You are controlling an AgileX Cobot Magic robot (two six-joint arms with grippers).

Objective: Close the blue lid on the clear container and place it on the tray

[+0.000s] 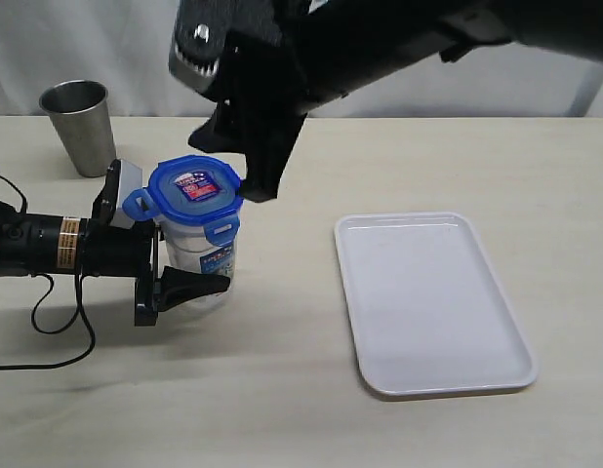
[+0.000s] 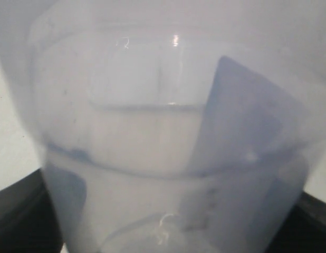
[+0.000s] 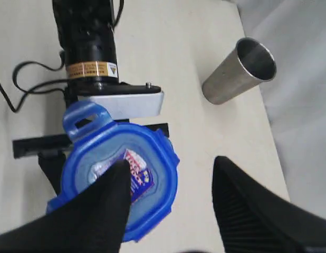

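The clear container (image 1: pixel 202 258) stands upright on the table with the blue lid (image 1: pixel 194 187) resting on its mouth. Two of the lid's tabs stick outward. My left gripper (image 1: pixel 184 261) reaches in from the left and is shut on the container's body, which fills the left wrist view (image 2: pixel 152 137); dark fingers (image 2: pixel 18 216) show at its sides. My right gripper (image 3: pixel 173 192) hangs open just above the lid (image 3: pixel 147 158), one finger (image 3: pixel 102 211) over the lid's sticker and the other over bare table beside it. The white tray (image 1: pixel 433 302) lies to the right with nothing on it.
A grey steel cup (image 1: pixel 79 125) stands at the back left behind the left arm, also visible in the right wrist view (image 3: pixel 239 71). The left arm's cables (image 1: pixel 58 322) trail over the table at the left. The right arm (image 1: pixel 399 44) spans the upper scene.
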